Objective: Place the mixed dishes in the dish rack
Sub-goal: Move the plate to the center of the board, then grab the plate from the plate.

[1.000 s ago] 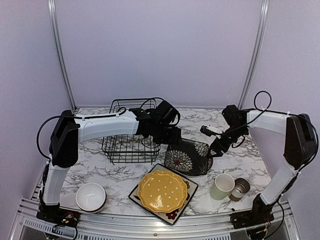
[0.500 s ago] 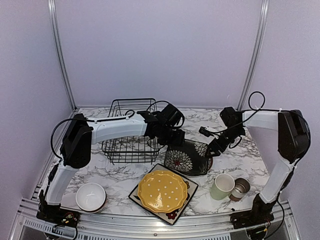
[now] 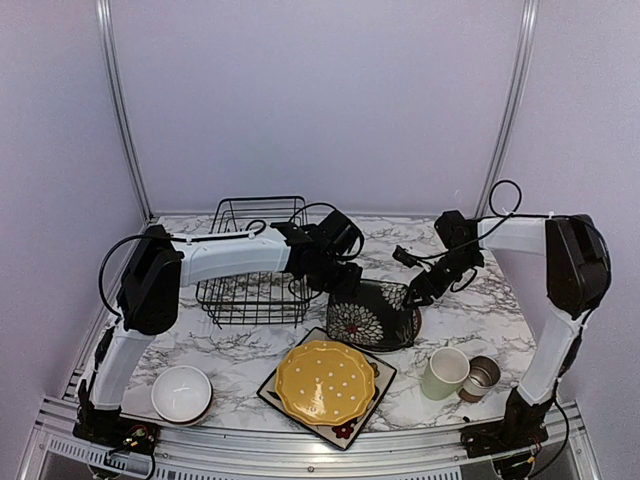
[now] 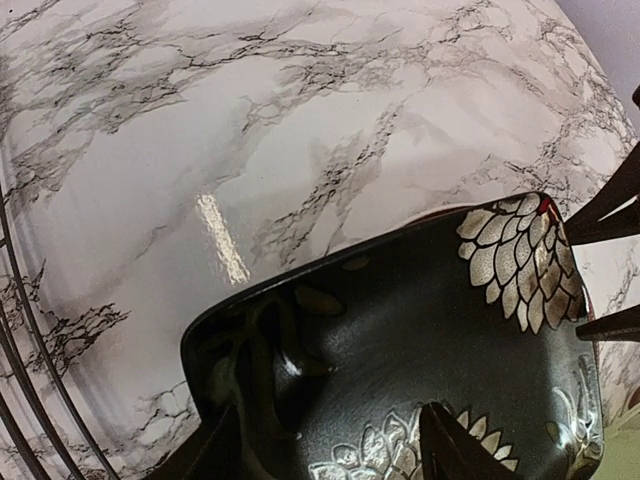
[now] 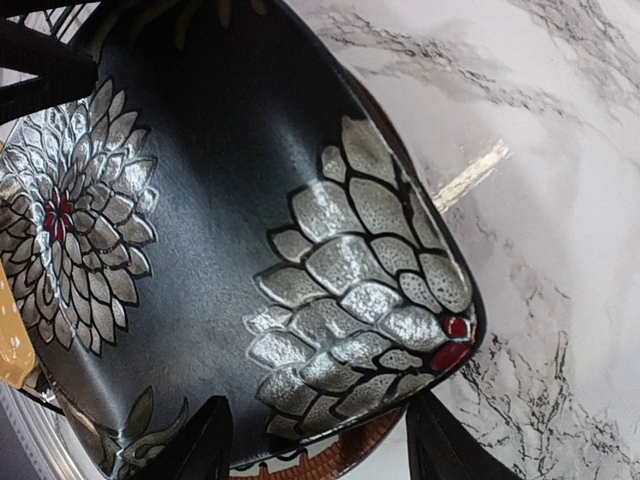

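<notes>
A black square flowered plate (image 3: 375,312) stands tilted on the marble between my two grippers. My left gripper (image 3: 343,284) is at its left corner, jaws wide apart, with the plate (image 4: 420,320) lying between them (image 4: 330,420). My right gripper (image 3: 416,292) is partly closed at the plate's right corner; its fingers straddle the flowered edge (image 5: 370,260) around (image 5: 320,420). The black wire dish rack (image 3: 255,270) stands just left of the left gripper. A yellow dotted plate (image 3: 325,380) lies on a cream square plate (image 3: 340,428) with a black rim.
A white bowl (image 3: 181,392) sits at the front left. A pale green mug (image 3: 444,372) and a small grey-brown cup (image 3: 482,375) stand at the front right. An orange-brown ribbed rim (image 5: 350,462) shows under the tilted plate. Rack wires (image 4: 15,350) are close at the left.
Both grippers have closed in on the tilted plate. The plate and the left gripper have shifted slightly left, and the rack has slid a little left too.
</notes>
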`<state>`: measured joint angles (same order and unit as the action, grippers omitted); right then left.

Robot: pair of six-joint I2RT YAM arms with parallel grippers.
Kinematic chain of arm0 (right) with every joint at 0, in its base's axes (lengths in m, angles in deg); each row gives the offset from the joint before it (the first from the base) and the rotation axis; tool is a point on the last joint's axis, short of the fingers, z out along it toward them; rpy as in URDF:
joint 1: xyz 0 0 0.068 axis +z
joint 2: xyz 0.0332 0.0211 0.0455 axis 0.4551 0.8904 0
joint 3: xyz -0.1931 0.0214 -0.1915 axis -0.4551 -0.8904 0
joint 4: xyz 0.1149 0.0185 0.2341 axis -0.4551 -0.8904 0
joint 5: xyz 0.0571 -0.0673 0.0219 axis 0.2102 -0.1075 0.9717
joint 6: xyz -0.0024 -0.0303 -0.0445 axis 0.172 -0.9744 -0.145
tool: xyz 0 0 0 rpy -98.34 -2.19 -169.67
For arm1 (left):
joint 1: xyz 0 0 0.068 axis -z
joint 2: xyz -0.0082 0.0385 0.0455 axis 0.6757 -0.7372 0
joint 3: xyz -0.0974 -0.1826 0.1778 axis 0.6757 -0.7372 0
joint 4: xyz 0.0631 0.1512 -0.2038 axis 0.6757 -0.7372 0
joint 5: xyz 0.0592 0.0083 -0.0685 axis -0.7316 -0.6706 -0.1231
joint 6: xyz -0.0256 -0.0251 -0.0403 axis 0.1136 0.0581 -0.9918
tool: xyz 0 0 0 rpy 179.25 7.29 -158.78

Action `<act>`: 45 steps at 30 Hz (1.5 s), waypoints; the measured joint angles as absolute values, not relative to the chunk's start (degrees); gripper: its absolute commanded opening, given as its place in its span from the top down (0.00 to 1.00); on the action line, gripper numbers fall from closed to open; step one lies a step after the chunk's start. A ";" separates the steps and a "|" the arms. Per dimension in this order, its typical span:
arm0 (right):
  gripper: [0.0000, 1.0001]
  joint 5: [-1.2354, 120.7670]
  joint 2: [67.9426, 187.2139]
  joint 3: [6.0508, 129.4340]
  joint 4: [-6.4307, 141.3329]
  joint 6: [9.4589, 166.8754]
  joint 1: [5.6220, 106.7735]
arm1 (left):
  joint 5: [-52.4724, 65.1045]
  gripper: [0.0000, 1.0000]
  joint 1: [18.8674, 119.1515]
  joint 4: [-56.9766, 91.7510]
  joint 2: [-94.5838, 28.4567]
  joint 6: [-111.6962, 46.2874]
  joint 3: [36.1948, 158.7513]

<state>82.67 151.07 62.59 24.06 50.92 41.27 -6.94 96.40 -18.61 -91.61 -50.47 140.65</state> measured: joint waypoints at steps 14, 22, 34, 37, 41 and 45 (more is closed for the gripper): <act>0.39 82.74 152.34 64.29 25.46 52.25 42.34 | -8.03 0.36 96.40 -20.53 -87.98 -48.98 135.76; 0.38 82.63 152.34 63.68 26.84 53.10 42.32 | -9.28 0.36 96.35 -24.18 -85.18 -50.01 135.67; 0.38 81.82 150.63 61.91 28.91 53.28 42.05 | -9.96 0.38 96.51 -25.95 -82.82 -53.53 130.12; 0.38 81.82 150.31 61.56 29.02 53.30 41.88 | -9.58 0.43 96.51 -25.88 -83.30 -54.21 130.29; 0.38 81.84 150.11 61.19 29.46 53.28 41.86 | -7.55 0.51 96.51 -25.67 -84.88 -54.95 130.51; 0.38 81.86 149.74 60.71 29.70 53.28 41.73 | -5.80 0.58 96.51 -24.53 -86.06 -55.60 130.58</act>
<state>81.86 149.74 60.71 29.70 53.28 41.73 -5.80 96.51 -24.53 -86.06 -55.60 130.58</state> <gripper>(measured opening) 0.623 0.465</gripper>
